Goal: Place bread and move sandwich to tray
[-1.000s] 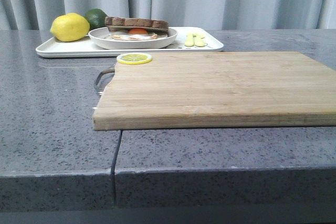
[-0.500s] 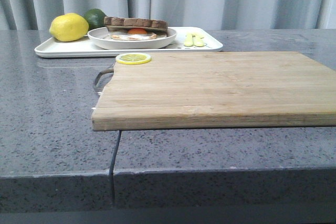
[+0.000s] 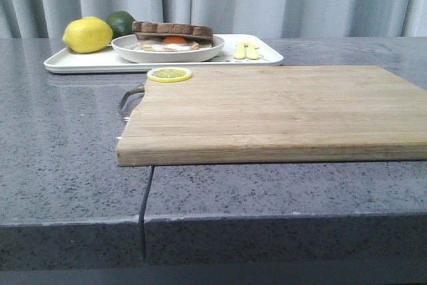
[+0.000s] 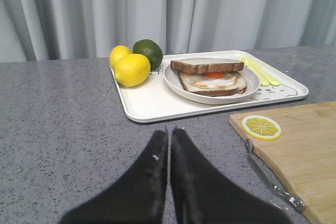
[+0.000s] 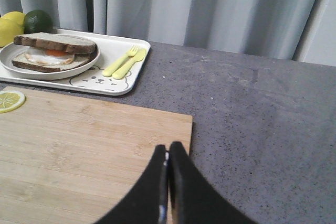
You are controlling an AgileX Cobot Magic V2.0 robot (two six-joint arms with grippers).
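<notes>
The sandwich point(image 3: 172, 33), brown-crusted slices with a fried egg between them, lies on a round white plate point(image 3: 127, 47) that stands on the white tray point(image 3: 80, 63) at the back left. It also shows in the left wrist view point(image 4: 209, 74) and the right wrist view point(image 5: 52, 50). No separate loose bread slice is in view. My left gripper point(image 4: 169, 131) is shut and empty above the grey counter, in front of the tray point(image 4: 157, 106). My right gripper point(image 5: 168, 146) is shut and empty over the wooden board's right edge. Neither gripper shows in the front view.
A wooden cutting board point(image 3: 280, 108) with a metal handle point(image 3: 128, 101) fills the counter's middle; a lemon slice point(image 3: 169, 74) lies on its far left corner. Two lemons point(image 4: 131, 69) and a lime point(image 4: 148, 52) sit on the tray, with a yellow fork and spoon point(image 5: 125, 62). Curtains hang behind.
The front view shifted very slightly between 1.0 s and 0.5 s ago; since then nothing has visibly moved.
</notes>
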